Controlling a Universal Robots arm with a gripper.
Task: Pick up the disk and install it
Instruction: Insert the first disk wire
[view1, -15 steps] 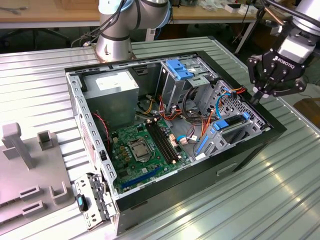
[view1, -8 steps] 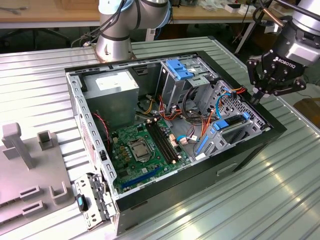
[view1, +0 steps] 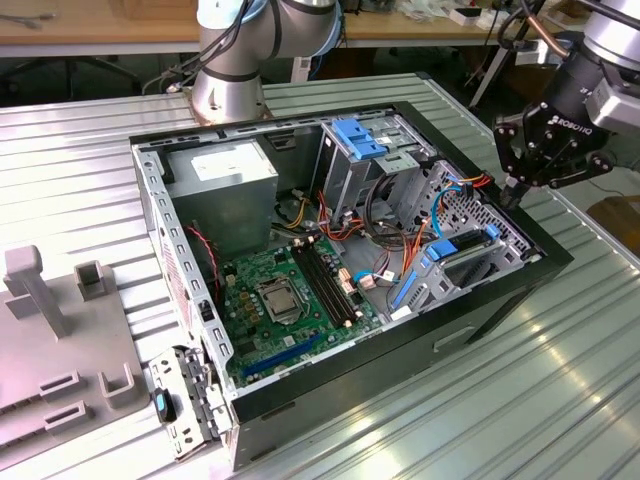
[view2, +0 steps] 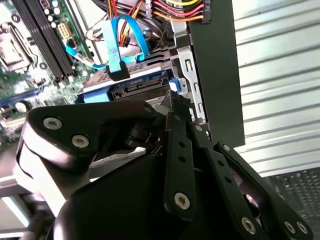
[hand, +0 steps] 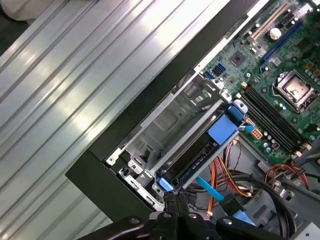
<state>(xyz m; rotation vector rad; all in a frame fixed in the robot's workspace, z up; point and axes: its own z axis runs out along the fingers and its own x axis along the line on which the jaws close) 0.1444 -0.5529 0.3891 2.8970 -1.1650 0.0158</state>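
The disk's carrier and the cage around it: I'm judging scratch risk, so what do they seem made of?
Carrier: likely plastic, bright blue, smooth matte moulded look. Cage: seemingly bare sheet metal, grey, dull sheen, punched holes and folded edges.

Looks like ribbed bare metal on table (view1: 560, 380), glossy with glare. Matt black outside of case (view1: 480, 310), dull grey sheet metal on drive cage (hand: 175, 107). Smooth bright-blue plastic around disk (hand: 220, 131). Matt black on hand (view2: 175, 101), shiny screw heads (view2: 181, 200).

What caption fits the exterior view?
Gripper hangs at the open case's rim, close to the blue-framed disk.
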